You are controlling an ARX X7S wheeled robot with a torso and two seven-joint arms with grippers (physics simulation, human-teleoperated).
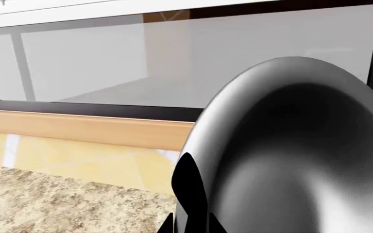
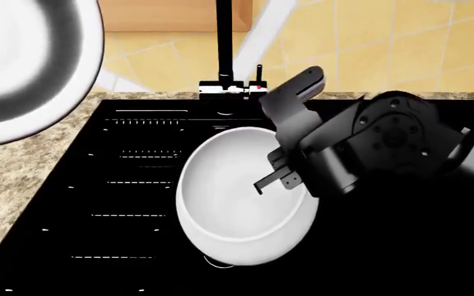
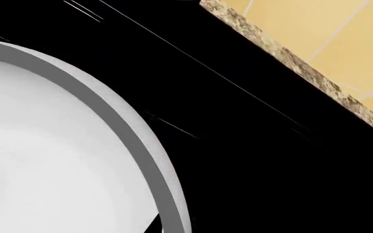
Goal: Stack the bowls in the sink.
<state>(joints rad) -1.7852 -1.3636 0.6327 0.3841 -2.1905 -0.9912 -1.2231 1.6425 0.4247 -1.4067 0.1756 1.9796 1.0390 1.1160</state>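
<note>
White bowl [image 2: 237, 197]: I see it held tilted over the black sink [image 2: 385, 246], near the faucet [image 2: 224, 49].
Small bowl [image 1: 290, 155]: raised high at the head view's upper left, above the worktop [image 2: 7, 179].
Left tool [image 1: 190, 194]: clamped on the small bowl's rim.
Right tool [image 2: 274, 179]: clamped on the white bowl's rim.
</note>
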